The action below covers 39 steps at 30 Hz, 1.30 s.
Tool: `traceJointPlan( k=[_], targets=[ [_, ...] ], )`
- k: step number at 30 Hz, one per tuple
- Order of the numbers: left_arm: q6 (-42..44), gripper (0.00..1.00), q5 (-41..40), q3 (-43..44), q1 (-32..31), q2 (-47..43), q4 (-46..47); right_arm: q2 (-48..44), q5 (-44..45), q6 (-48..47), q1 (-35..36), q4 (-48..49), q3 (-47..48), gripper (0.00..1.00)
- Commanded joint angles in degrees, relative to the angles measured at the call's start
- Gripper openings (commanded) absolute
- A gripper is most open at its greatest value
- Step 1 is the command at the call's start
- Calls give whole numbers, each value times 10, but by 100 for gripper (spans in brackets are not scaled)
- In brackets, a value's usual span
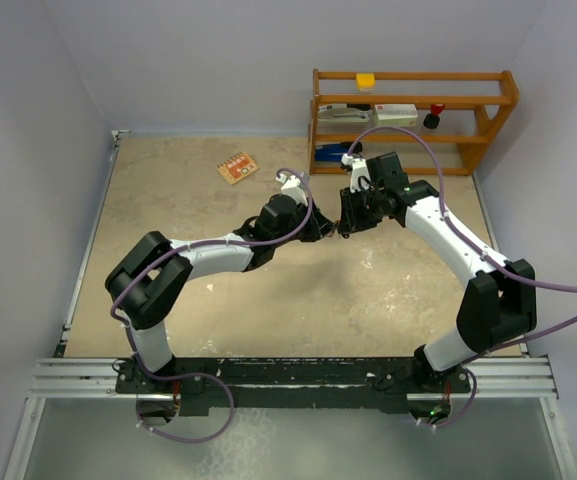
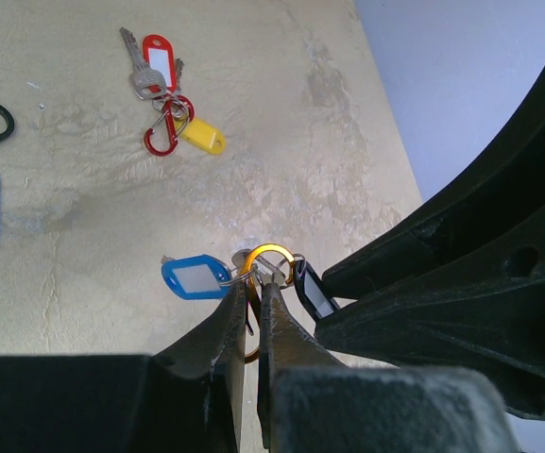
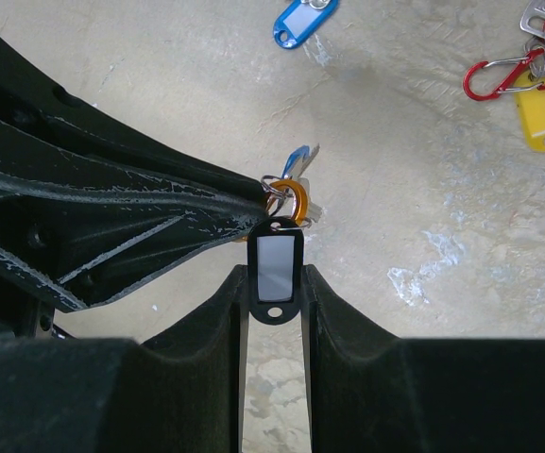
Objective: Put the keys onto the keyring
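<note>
Right now my left gripper (image 2: 256,294) has its jaws pressed together on the orange keyring (image 2: 272,252), a blue-tagged key (image 2: 195,277) hanging just left of them, while my right gripper (image 3: 274,283) pinches a black tag (image 3: 274,266) touching that ring, and a red-tagged key (image 2: 149,74) lies well beyond.

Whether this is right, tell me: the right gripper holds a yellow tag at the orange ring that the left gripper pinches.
Wrong on the colour. The right wrist view shows the right gripper holding a black tag at the orange ring that the left gripper pinches.
</note>
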Motion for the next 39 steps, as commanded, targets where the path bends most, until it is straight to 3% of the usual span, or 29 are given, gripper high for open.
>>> traceJointPlan(
  k=[1,39],
  targets=[
    [6,0,5,16,-4,-21,21,-1,-1,4,4,11,19,19],
    [14,0,12,-2,-7,-49,9,21,7,13,2,17,45,19]
  ],
)
